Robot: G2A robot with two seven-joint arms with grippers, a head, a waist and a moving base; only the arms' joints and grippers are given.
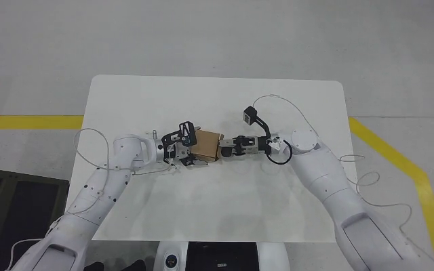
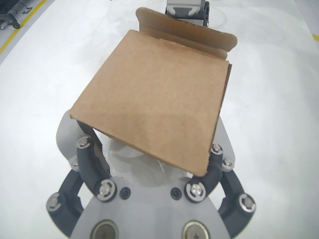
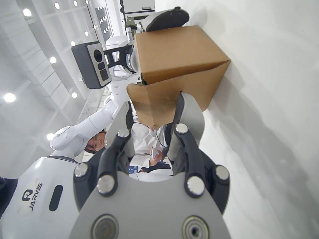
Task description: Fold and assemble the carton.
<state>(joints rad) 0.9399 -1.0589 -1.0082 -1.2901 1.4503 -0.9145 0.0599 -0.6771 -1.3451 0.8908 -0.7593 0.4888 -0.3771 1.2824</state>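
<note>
A brown carton (image 1: 205,143) is held up above the middle of the white table (image 1: 271,203). My left gripper (image 1: 183,147) is at its left end. In the left wrist view that gripper (image 2: 143,133) straddles the carton (image 2: 154,100), and its fingers (image 2: 224,138) press on both side walls. At the far end a round-cornered flap (image 2: 184,33) stands up above the top panel, with my right gripper (image 2: 185,1) behind it. In the right wrist view my right gripper (image 3: 154,100) has its fingers partly apart, with the flap's corner (image 3: 149,105) between them.
Both arms meet at the table's centre, and bare table lies all around the carton. The right arm's wrist camera (image 1: 252,115) sticks out just behind the carton. A thin cable (image 1: 291,105) loops over the table near the right arm. Yellow floor tape (image 1: 41,122) runs past the table's sides.
</note>
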